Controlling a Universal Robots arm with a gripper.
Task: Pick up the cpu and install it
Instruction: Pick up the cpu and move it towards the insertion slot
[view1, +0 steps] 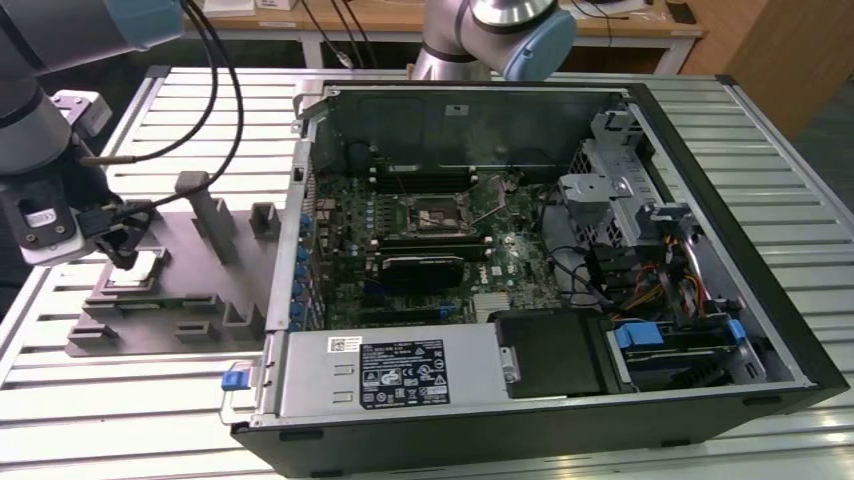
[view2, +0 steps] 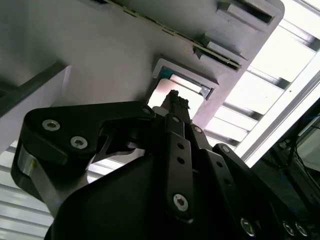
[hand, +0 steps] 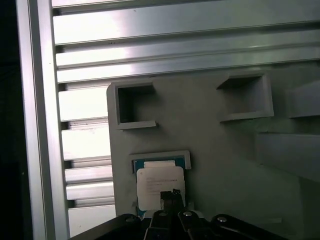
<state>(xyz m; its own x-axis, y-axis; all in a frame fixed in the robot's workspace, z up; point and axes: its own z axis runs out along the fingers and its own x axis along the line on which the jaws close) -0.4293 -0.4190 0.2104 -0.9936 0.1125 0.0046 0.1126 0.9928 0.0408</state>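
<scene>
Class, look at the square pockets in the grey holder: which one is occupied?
The pocket nearest the gripper: it holds the cpu, a silver-topped chip. The other two pockets in the first wrist view are empty.

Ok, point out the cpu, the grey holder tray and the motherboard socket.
cpu (hand: 159, 181), first wrist view, on its silver top.
grey holder tray (hand: 220, 150), first wrist view, on bare flat surface.
motherboard socket (view1: 438, 212), exterior view, on its middle.

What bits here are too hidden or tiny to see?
First wrist view: the gripper covers part of the cpu, so contact is unclear.
Second wrist view: the gripper's body hides most of the grey tray.
Exterior view: motherboard socket too small to tell if empty.
</scene>
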